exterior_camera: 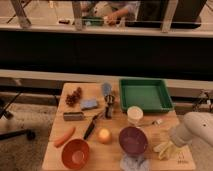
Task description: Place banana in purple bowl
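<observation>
The pale yellow banana (pixel 163 148) lies at the front right of the wooden table (pixel 115 125), just right of the dark purple bowl (pixel 132 140). The bowl stands upright with nothing in it. My white arm (pixel 194 128) reaches in from the right edge of the camera view. My gripper (pixel 170 142) sits at the arm's lower left end, right at the banana. It does not hold the banana yet.
A green tray (pixel 145 94) stands at the back right, with a white cup (pixel 135 114) in front of it. An orange-red bowl (pixel 75 153), a carrot (pixel 64 136), a round yellow-orange fruit (pixel 104 135), a black utensil (pixel 92 125) and a blue sponge (pixel 90 104) fill the left half.
</observation>
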